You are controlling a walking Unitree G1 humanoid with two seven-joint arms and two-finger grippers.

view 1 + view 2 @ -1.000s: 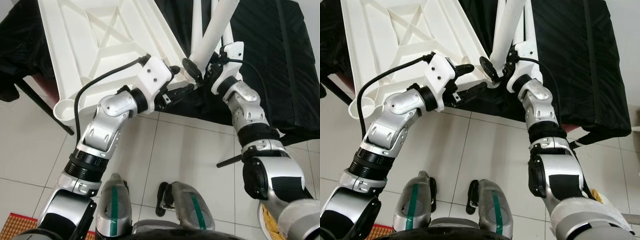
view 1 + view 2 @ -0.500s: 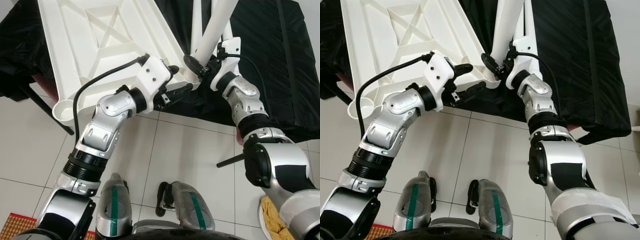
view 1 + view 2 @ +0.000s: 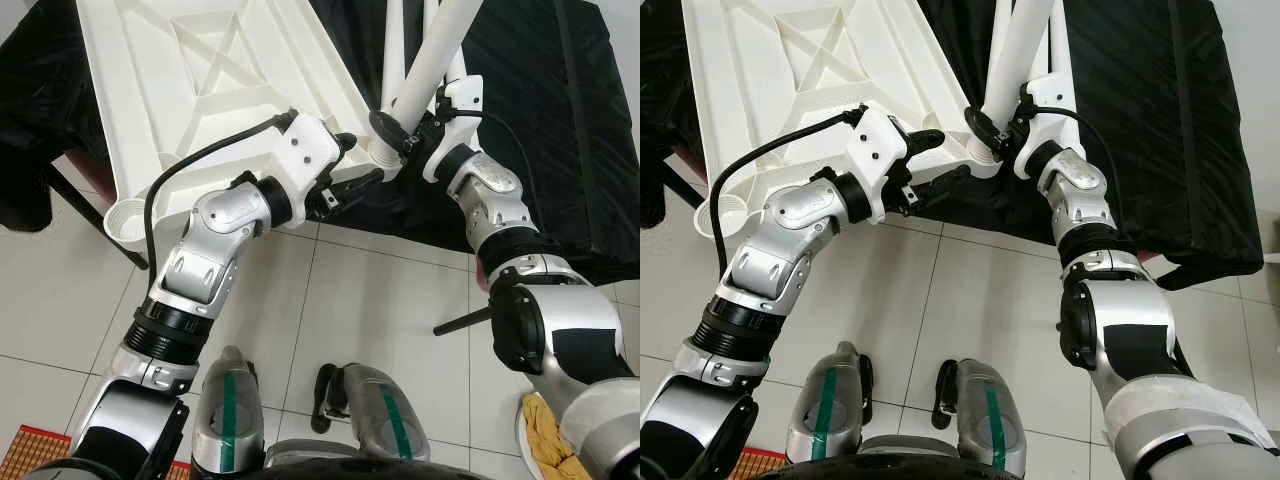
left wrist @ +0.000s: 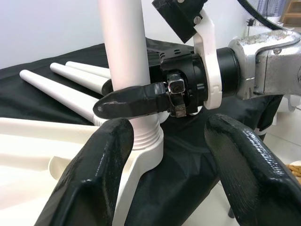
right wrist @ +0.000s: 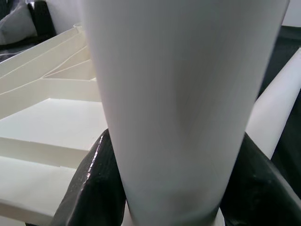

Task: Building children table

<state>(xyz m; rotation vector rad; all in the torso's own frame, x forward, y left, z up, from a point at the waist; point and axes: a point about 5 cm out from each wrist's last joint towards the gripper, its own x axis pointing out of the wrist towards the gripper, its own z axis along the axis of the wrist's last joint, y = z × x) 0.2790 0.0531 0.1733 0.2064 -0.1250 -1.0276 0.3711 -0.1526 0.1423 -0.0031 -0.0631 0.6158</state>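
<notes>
Over the last second the right gripper (image 3: 393, 138), clamped on the white table leg (image 3: 432, 55), has kept hold of it, with the leg's lower end in the corner socket (image 4: 149, 141) of the upturned tabletop (image 3: 210, 80). The leg now stands steeper, and the right forearm has swung a little right.

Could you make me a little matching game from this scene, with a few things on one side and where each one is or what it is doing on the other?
Things:
1. right gripper
2. left gripper
3. spare white legs
4. upside-down white tabletop

States:
A. lying on the black cloth
B. shut on the table leg just above the corner socket
C. fingers open on either side of the tabletop's corner
D. resting with its ribbed underside up

Pairs: 1-B, 2-C, 3-A, 4-D
</notes>
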